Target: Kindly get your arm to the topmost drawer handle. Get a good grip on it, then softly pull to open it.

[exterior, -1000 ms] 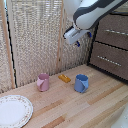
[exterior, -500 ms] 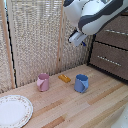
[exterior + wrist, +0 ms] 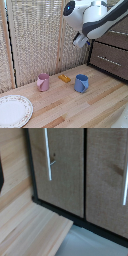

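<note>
Arm point(image 3: 97, 20): glossy white, rounded segments, dark blue joint cap; fills the upper part of the exterior view's right, raised well above the tabletop, in front of the drawer unit.

Gripper point(image 3: 84, 42): hangs below the arm in the exterior view, blue-tipped, near the cabinet's upper corner but not touching any handle. Finger spread is wide open, though the wrist view shows no fingers.

Drawer unit point(image 3: 111, 54): dark brown wooden fronts, at the exterior view's right, far side of the table.

Drawer handle point(image 3: 48, 153): slim silver bar centred on its drawer front. The wrist view shows two such bars on adjoining fronts, the second point(image 3: 125, 180) at the picture's edge. Which one belongs to the topmost drawer cannot be told from that view alone.

Wooden table point(image 3: 95, 107): light planks.

Other items, well apart from the drawers: pink mug point(image 3: 43, 82), small orange block point(image 3: 64, 78), blue mug point(image 3: 81, 83), patterned plate point(image 3: 13, 111) at the near left corner.

Step in hand, as judged: approach, nothing gripped yet. To do it well, confirm the uppermost bar, square the fingers across its middle, open wider than the bar, close firmly, then draw straight out along the drawer's travel, slowly, without twisting.
</note>
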Controlling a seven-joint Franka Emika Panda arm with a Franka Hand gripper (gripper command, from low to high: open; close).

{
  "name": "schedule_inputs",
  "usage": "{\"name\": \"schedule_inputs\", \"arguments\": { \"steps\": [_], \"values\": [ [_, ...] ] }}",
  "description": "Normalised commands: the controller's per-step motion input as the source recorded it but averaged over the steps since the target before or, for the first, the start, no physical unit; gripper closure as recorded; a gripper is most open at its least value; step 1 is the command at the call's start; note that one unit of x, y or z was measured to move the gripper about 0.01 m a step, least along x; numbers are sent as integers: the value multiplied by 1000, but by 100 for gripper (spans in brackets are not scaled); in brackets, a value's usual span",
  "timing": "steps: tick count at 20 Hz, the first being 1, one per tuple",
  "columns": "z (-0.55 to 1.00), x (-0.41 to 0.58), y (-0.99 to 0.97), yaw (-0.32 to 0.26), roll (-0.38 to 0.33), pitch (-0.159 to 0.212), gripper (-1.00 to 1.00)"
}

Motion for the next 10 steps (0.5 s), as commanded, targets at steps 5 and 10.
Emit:
{"name": "schedule_inputs", "arguments": {
  "steps": [5, 10],
  "values": [
    [138, -131, -591, 54, -256, 0, -100],
    [94, -82, -618, 40, -264, 0, -100]
  ]
}}
